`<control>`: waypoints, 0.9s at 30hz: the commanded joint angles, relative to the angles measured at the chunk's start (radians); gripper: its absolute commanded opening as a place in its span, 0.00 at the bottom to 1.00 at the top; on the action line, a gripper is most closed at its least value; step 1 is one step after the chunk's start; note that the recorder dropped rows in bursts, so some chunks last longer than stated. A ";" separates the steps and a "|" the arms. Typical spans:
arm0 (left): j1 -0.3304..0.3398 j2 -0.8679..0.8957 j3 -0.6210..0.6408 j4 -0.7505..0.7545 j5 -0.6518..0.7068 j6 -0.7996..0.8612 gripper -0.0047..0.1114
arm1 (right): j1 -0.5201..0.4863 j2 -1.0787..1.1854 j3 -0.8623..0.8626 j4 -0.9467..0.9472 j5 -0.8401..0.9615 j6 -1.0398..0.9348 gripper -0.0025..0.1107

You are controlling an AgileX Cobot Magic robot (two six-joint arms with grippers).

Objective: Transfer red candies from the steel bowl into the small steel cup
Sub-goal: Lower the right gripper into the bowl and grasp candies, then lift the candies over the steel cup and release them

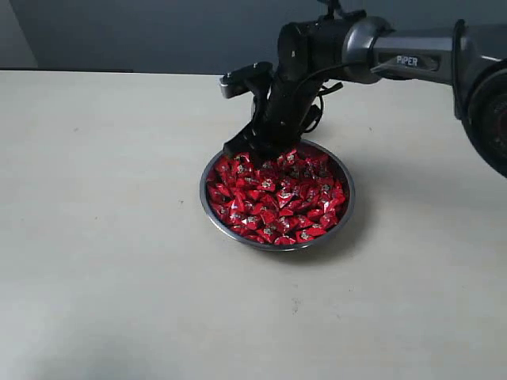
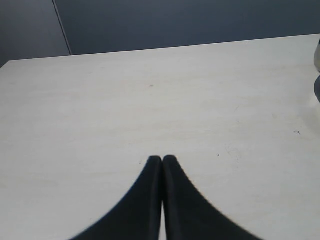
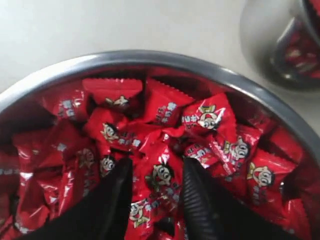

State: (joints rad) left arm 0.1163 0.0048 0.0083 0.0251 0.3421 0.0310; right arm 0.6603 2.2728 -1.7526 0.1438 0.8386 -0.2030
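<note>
We are looking at the right gripper (image 1: 252, 150), which is reaching across from the right and dipping into the far-left edge of the bowl (image 1: 277, 247). The bowl is sitting near the middle of the table (image 1: 103, 253) and is brimming with candies (image 1: 277, 202), piled up to its rim.

In the right wrist view the two black fingers (image 3: 112, 200) are standing apart and pressing down into the pile. One candy (image 3: 162, 175) is lying in the gap between them, and its wrapper seems to be touching both fingers. We are not able to tell whether the claw is already squeezing that candy or only straddling it. More candies are crowding around both fingers, their wrappers showing a small cartoon face.

The cup (image 3: 272, 45) is showing in that wrist view, blurred, standing upright on the table just beyond the bowl's rim, apart from it. Red is glinting on its shiny side. In the exterior view we are not finding the cup.

The left gripper (image 2: 162, 159) is hovering over bare table, well away from the bowl, its fingertips pressed together with nothing between them.
</note>
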 commanded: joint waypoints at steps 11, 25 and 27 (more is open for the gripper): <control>-0.008 -0.005 -0.008 0.002 -0.005 -0.002 0.04 | -0.001 0.035 0.004 -0.071 0.024 0.013 0.01; -0.008 -0.005 -0.008 0.002 -0.005 -0.002 0.04 | -0.001 -0.130 0.004 -0.071 0.031 0.038 0.02; -0.008 -0.005 -0.008 0.002 -0.005 -0.002 0.04 | -0.001 -0.154 0.004 -0.071 0.018 0.038 0.02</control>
State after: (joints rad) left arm 0.1163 0.0048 0.0083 0.0251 0.3421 0.0310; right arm 0.6603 2.1564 -1.7513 0.0807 0.8714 -0.1680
